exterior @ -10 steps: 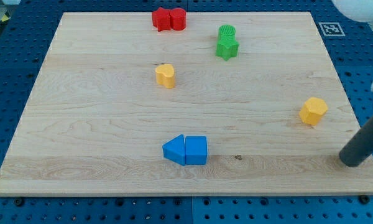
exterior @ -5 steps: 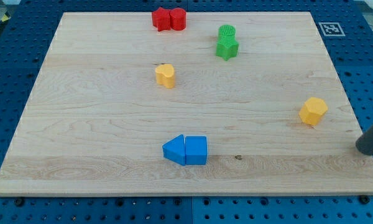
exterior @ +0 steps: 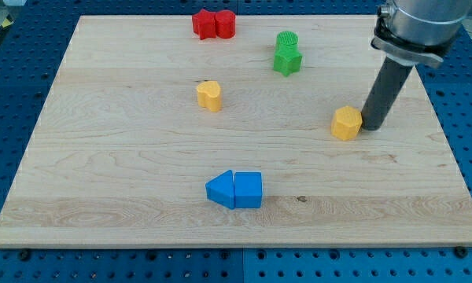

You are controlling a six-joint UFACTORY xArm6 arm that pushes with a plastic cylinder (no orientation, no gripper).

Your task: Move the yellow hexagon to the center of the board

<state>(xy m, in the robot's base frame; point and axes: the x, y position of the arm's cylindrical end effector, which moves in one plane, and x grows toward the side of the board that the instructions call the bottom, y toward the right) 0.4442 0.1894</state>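
Eight small blocks lie on the wooden board (exterior: 126,173), and my tip (exterior: 373,126) rests on the board at the view's right, just beside the yellow hexagon (exterior: 347,123) on its right side, touching it or very nearly so. There is no gripper on this arm, only the dark rod (exterior: 387,93), so nothing is clasped or let go; the rod merely stands against the block. The yellow hexagon sits right of the board's middle, about halfway between the view's top and bottom. A second yellow block (exterior: 209,95), rounded and notched, lies left of centre, well apart from the hexagon. Near the view's top edge two red blocks (exterior: 213,23) touch side by side. To their right a green cylinder (exterior: 287,39) stands just above a green star-like block (exterior: 287,60), the two touching. Toward the view's bottom a blue triangle (exterior: 220,189) and a blue block (exterior: 248,189) sit pressed together.
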